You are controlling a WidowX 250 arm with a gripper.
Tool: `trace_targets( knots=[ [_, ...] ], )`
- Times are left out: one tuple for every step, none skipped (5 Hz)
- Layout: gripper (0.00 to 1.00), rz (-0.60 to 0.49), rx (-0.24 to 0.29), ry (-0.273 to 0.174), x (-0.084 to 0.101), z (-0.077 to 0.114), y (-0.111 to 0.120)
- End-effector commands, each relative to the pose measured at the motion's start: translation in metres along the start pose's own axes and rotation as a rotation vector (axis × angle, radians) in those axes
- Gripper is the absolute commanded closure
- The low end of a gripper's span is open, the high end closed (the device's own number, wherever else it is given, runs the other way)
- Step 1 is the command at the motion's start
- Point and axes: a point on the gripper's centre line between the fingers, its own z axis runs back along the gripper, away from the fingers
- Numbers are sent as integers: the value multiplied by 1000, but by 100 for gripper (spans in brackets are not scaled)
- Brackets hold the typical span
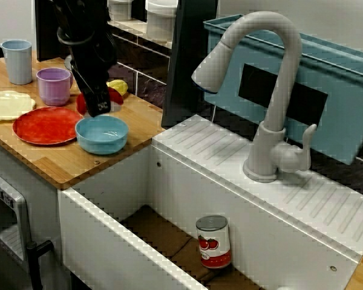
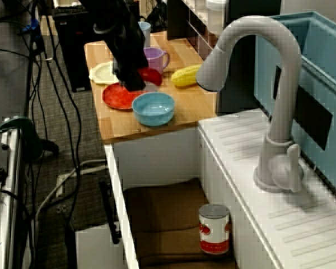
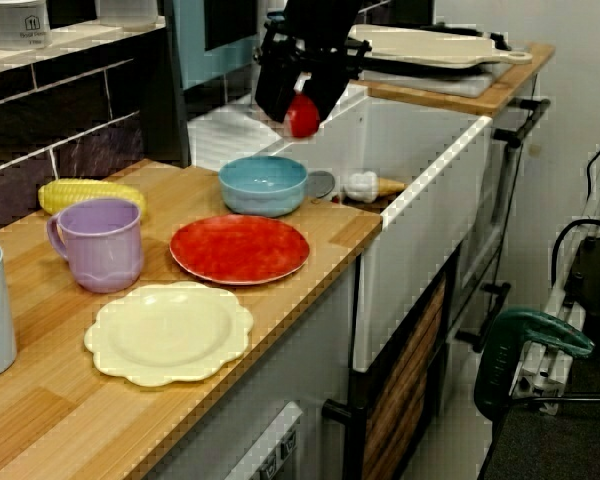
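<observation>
My gripper [image 3: 298, 110] is partly open around a small red round thing [image 3: 303, 117] and holds it in the air, just above the light blue bowl [image 3: 264, 184]. In the view facing the sink, the black gripper [image 1: 98, 106] hangs at the bowl's [image 1: 101, 133] back rim, with red [image 1: 115, 95] showing on both sides of the fingers. In the view from the sink's end, the gripper [image 2: 133, 82] hangs just beyond the bowl [image 2: 153, 108]. The red plate [image 2: 120, 96] lies left of the bowl on the wooden counter [image 1: 130, 124].
A purple mug [image 1: 54, 86], a pale yellow plate [image 1: 7, 104], a blue cup [image 1: 17, 60] and a corn cob [image 2: 185, 75] share the counter. A tomato can [image 1: 213, 241] stands in the sink beneath the grey faucet [image 1: 266, 90]. A teal rack [image 1: 333, 84] stands behind.
</observation>
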Motion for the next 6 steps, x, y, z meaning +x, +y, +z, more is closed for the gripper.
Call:
trace_targets(
  knots=[
    [100,-10,43,-4,5,-22,0],
    [100,-13,50,12,3,-30,2],
    [0,-18,55,18,2,-30,8],
    [0,-3,44,31,0,-27,17],
    [0,4,29,29,0,-21,25],
    [0,24,7,27,2,-12,36]
  ],
)
